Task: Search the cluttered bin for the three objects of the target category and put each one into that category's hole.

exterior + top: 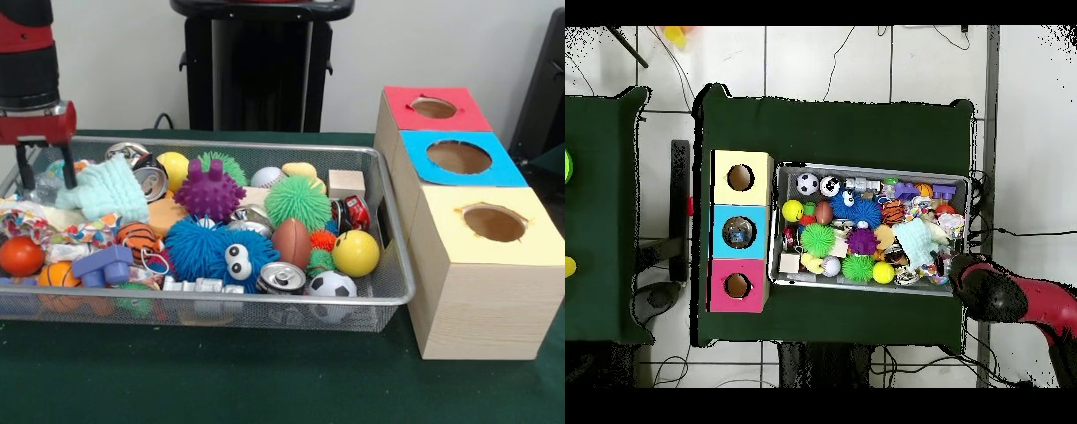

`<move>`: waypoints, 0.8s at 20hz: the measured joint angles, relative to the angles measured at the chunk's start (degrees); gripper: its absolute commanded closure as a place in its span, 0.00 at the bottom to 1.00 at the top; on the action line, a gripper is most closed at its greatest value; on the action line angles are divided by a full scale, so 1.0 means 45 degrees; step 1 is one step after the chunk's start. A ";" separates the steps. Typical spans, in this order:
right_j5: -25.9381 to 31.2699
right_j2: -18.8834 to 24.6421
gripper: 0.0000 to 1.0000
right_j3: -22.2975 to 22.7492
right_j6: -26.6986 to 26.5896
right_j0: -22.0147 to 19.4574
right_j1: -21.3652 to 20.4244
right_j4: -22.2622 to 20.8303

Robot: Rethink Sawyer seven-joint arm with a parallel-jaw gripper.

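None of the three bottles can be made out, so progress cannot be judged: the end effector (42, 172), fingers parted and empty, hangs over the bin (388, 300) at its end farthest from the red hole (433, 108), amid balls, cans and toys.

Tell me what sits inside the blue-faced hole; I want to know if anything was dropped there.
From overhead, the blue-faced hole shows something pale and shiny inside; what it is cannot be told. From the front its interior is hidden.
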 measured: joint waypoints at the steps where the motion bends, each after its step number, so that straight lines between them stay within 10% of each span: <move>1: 0.0003 -0.0002 0.00 0.0000 0.0000 -0.0046 -0.0041 -0.0003; 16: -0.0155 0.0031 0.00 -0.0429 0.0000 -0.0132 0.0604 -0.0042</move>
